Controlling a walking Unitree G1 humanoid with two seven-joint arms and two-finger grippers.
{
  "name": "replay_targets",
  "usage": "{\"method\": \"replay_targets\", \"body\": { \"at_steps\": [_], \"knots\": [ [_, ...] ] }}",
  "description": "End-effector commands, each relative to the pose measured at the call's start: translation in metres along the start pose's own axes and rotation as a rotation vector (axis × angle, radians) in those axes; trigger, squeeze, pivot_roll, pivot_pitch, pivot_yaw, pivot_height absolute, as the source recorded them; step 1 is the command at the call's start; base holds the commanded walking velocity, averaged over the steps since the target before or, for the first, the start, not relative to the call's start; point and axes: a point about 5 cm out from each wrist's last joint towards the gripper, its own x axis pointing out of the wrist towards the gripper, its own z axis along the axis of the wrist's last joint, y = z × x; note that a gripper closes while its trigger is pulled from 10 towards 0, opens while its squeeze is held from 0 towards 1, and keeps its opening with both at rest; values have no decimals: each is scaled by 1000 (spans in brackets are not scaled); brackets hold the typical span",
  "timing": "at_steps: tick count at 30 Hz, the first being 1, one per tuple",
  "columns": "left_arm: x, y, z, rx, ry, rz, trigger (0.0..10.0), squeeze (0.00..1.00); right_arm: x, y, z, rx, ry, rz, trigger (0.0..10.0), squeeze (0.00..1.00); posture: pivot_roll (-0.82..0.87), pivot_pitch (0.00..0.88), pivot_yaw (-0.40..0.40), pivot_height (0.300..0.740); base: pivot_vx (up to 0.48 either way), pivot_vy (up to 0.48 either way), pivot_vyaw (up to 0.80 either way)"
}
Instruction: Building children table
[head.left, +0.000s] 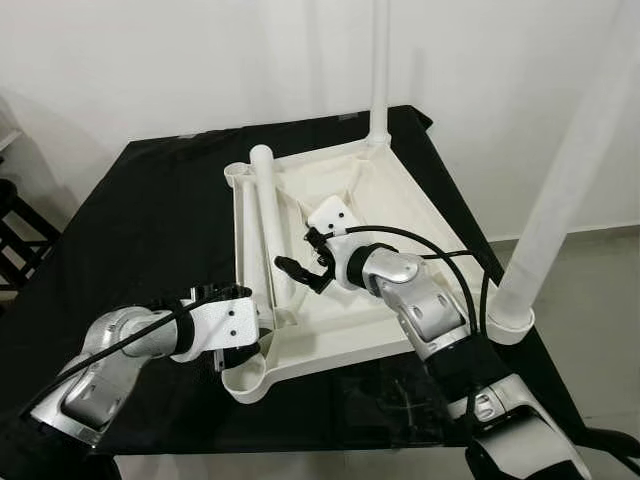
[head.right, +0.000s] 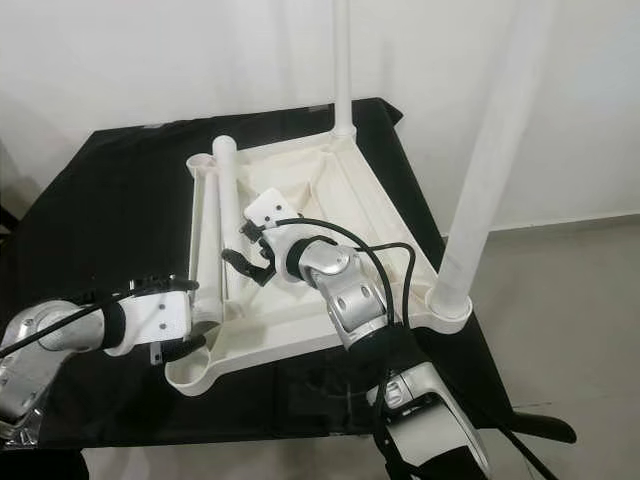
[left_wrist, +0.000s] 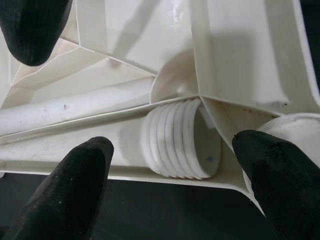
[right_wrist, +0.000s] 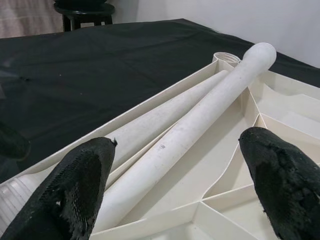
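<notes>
While it lies upside down on the black cloth (head.left: 150, 210), the white tabletop (head.left: 395, 215) works as a shallow ribbed tray, and two loose legs (head.left: 266, 225) lie side by side inside it along its left edge, one resting partly on the other. Two more legs already stand upright in corner sockets: a thin-looking far leg (head.left: 379, 70) at the back right corner and a near leg (head.left: 570, 170) at the front right corner. The front left socket (head.left: 245, 380) and the back left socket (head.left: 238, 174) hold nothing.

The left gripper (head.left: 240, 345) sits at the tabletop's front left corner, and its fingers (left_wrist: 75, 190) are spread wide, holding nothing, around the threaded end (left_wrist: 182, 140) of a loose leg that lies against a rib. The right gripper (head.left: 300, 272) hovers over the middle of the tabletop, just beside the loose legs, and its fingers (right_wrist: 75, 185) are also wide apart and hold nothing; its wrist view looks along both legs toward the back left socket.

A black cable (head.left: 440, 255) loops off the right arm over the tabletop's right half. A dark stool (head.left: 15, 235) stands on the floor to the left, beyond the cloth.
</notes>
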Motion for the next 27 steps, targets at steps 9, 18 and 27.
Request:
{"method": "replay_targets", "body": {
  "at_steps": [9,18,27],
  "knots": [
    [9,1,-8,15,73,74,10000,0,2,4,-2,8,12,9,10000,0,-24,72,121,740,0,0,0],
    [13,5,1,1,26,108,10000,0,2,4,-3,8,14,9,10000,0,-22,69,121,740,0,0,0],
    [30,-18,-8,-5,127,99,10000,0,2,5,-3,9,16,5,10000,0,-23,69,122,740,0,0,0]
  ]
}}
